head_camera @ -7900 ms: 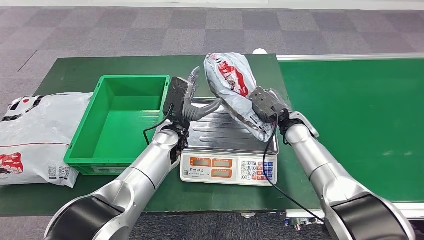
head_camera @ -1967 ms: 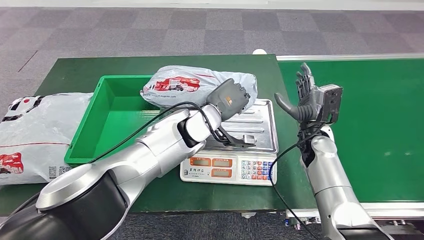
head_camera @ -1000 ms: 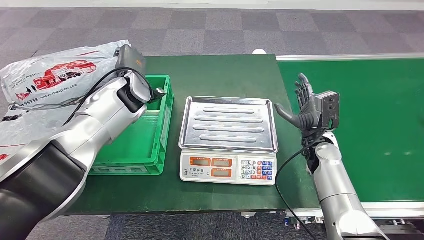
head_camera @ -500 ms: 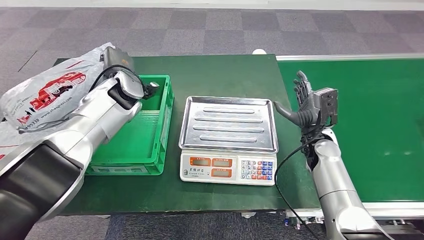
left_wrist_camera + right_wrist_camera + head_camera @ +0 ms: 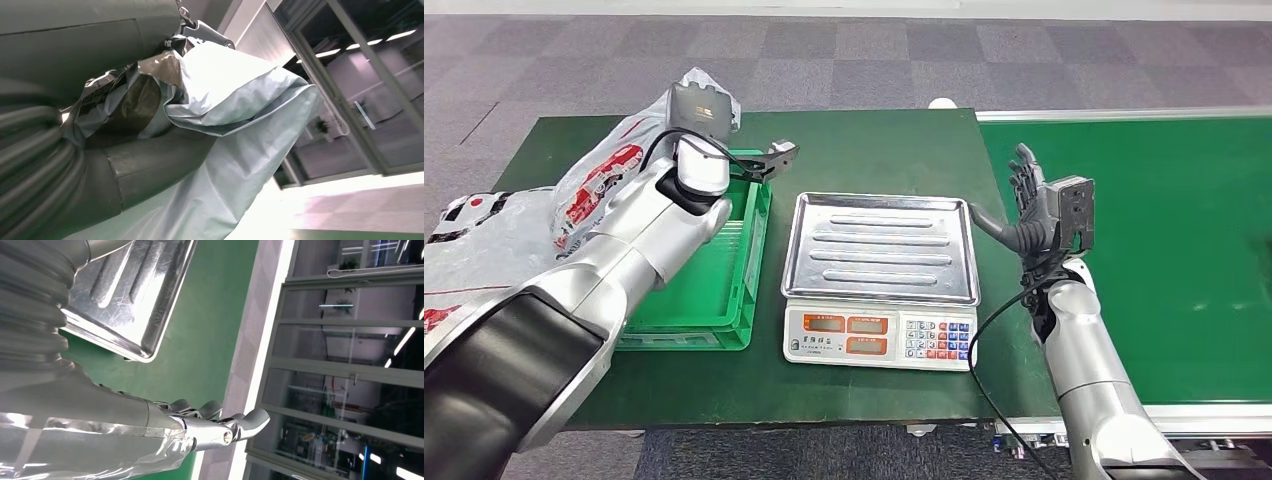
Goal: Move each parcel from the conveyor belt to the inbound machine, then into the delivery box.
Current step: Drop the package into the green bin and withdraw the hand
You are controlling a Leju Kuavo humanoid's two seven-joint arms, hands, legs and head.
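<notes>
The parcel (image 5: 614, 175), a grey poly bag with red print, is held up by the left hand (image 5: 709, 125) at about 10 o'clock from the scale, above the far left rim of the green delivery box (image 5: 724, 290). In the left wrist view the crumpled bag (image 5: 235, 130) is seen wrapped against the thick grey thumb, so the fingers are judged to be closed on it.

What has changed: 2 seconds ago the bag was being lifted off the scale's steel tray (image 5: 879, 245); 1 second ago it had been swung out past the box's left side; since then it has been brought back toward the box, with the wrist turned so that the bag hangs down behind the forearm. The tray is now bare, which suggests the weighing step is finished for this parcel, and only the drop into the box is left.

At 3 o'clock from the scale the right hand (image 5: 1039, 205) is held upright over the edge of the conveyor belt (image 5: 1174, 240), its fingers (image 5: 220, 412) spread wide and holding nothing; it has barely shifted over the last 2 seconds.

At 9 o'clock, another printed bag (image 5: 464, 250) is lying on the green surface (image 5: 874, 140) beside the box.

The release is judged to need the bag carried further over the box's open middle first.
</notes>
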